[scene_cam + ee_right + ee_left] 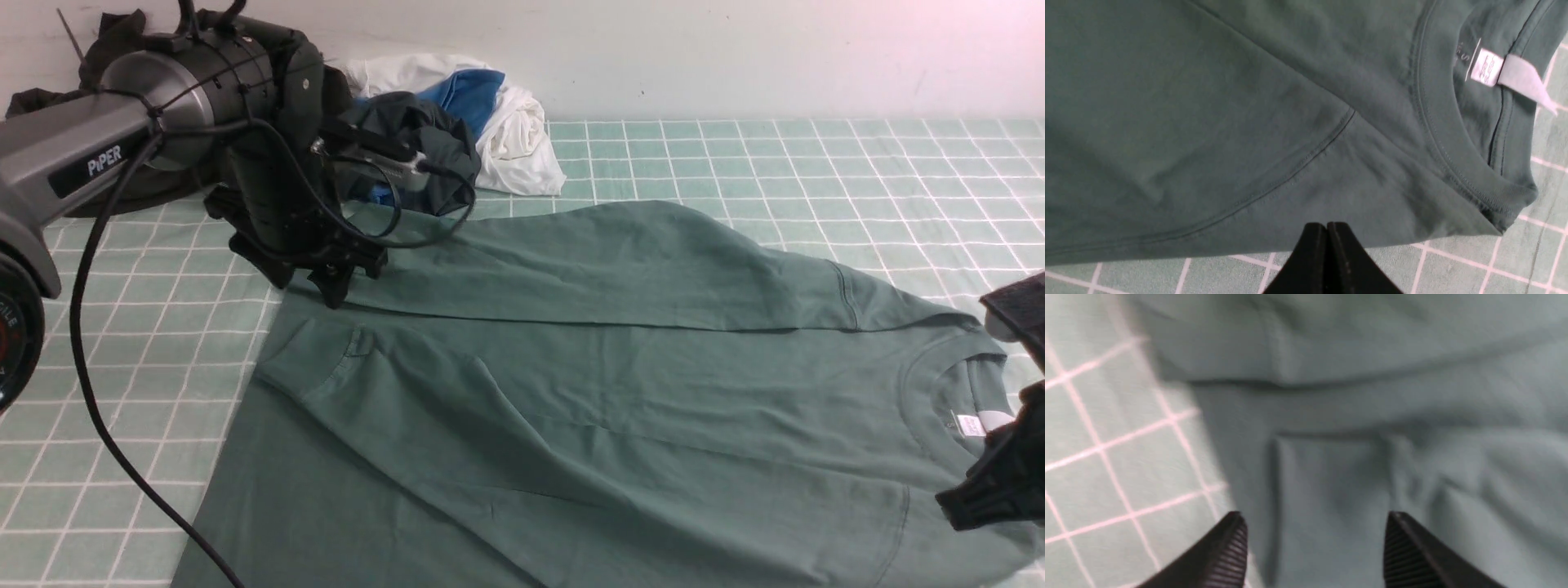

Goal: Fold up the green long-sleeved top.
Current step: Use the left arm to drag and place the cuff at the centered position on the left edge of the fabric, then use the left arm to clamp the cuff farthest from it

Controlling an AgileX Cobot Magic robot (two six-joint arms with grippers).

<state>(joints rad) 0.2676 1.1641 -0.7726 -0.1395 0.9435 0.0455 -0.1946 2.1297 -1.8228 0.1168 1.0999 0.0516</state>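
Our left tool hangs with its jaws wide apart and nothing between them, just above a sleeve cuff, at the end of the green long-sleeved top farthest from the neck label. Our right tool is pinched closed, no cloth visibly in it, over the shoulder edge near that label. The top lies flat on the desk, its long axis running from the label toward the left tool. We judge the far end is the left tool's to carry labelward.

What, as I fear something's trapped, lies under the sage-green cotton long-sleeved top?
Around its edges only the green white-gridded tablecloth shows beneath the sage-green top; anything under its middle is hidden.
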